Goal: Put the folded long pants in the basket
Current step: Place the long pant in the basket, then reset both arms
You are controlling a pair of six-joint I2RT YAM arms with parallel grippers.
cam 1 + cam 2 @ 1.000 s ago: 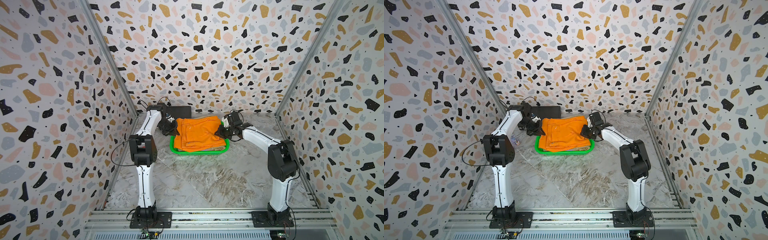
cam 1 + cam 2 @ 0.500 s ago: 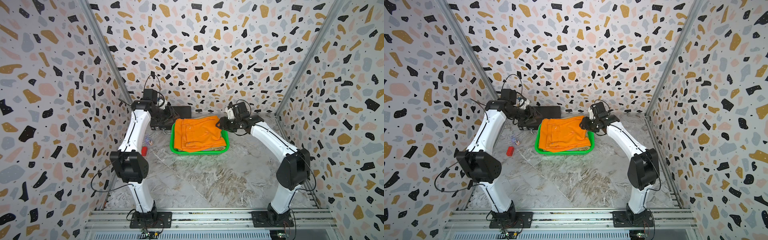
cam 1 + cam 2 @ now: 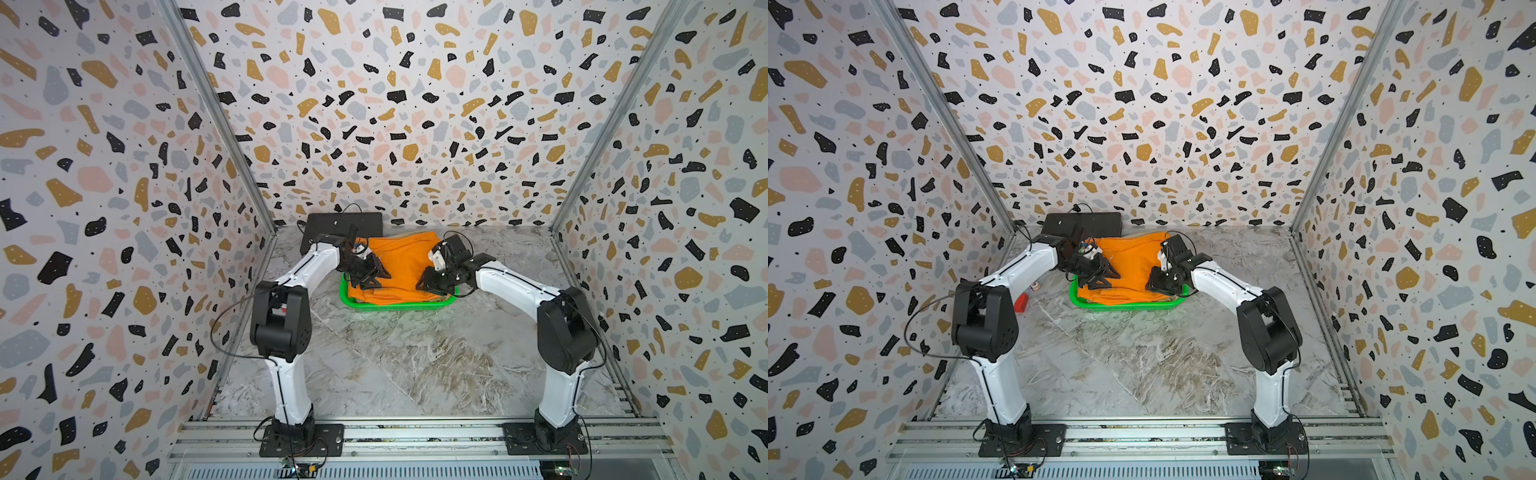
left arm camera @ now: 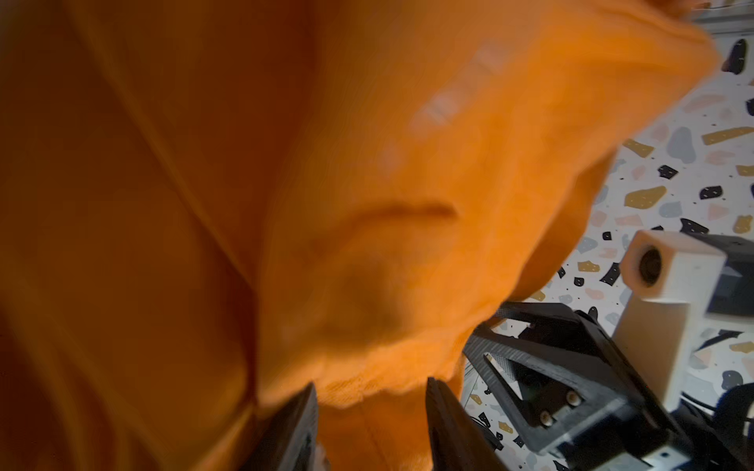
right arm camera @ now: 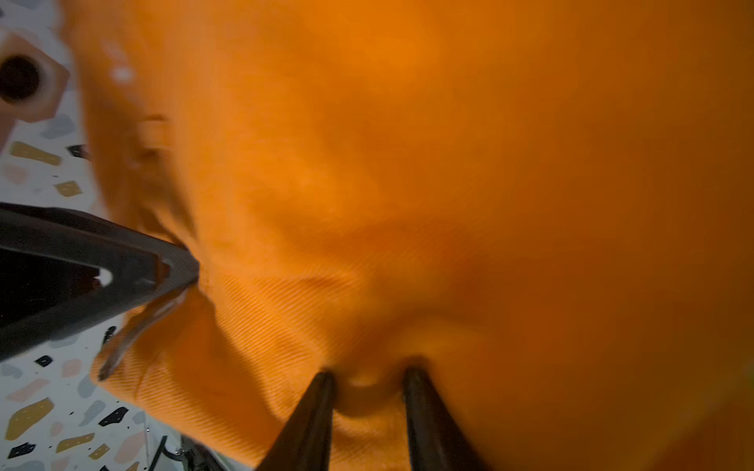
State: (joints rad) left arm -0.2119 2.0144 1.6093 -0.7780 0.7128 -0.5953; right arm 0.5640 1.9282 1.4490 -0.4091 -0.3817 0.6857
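Note:
Bright orange folded long pants [image 3: 403, 266] [image 3: 1133, 266] lie on top of the green basket [image 3: 395, 308] [image 3: 1125, 308] at the back of the table, covering its inside. Beige cloth beneath them peeks out at the edges. My left gripper [image 3: 374, 276] [image 3: 1104, 277] is over the pants' left edge. In the left wrist view its jaws [image 4: 371, 397] stand apart with a cloth fold between them. My right gripper [image 3: 428, 284] [image 3: 1156, 286] is at the pants' front right. Its tips [image 5: 367, 377] are apart and dig into the cloth, with a small bulge between them.
A flat black case [image 3: 343, 228] [image 3: 1084, 224] lies behind the basket against the back wall. A small red object [image 3: 1021, 302] and a little round thing [image 3: 1035, 286] sit on the marble table left of the basket. Patterned walls close in on three sides.
Both grippers were shut at the pants' sides, then opened and rose. Now both arms have come back down onto the orange cloth, and the right jaws have narrowed.

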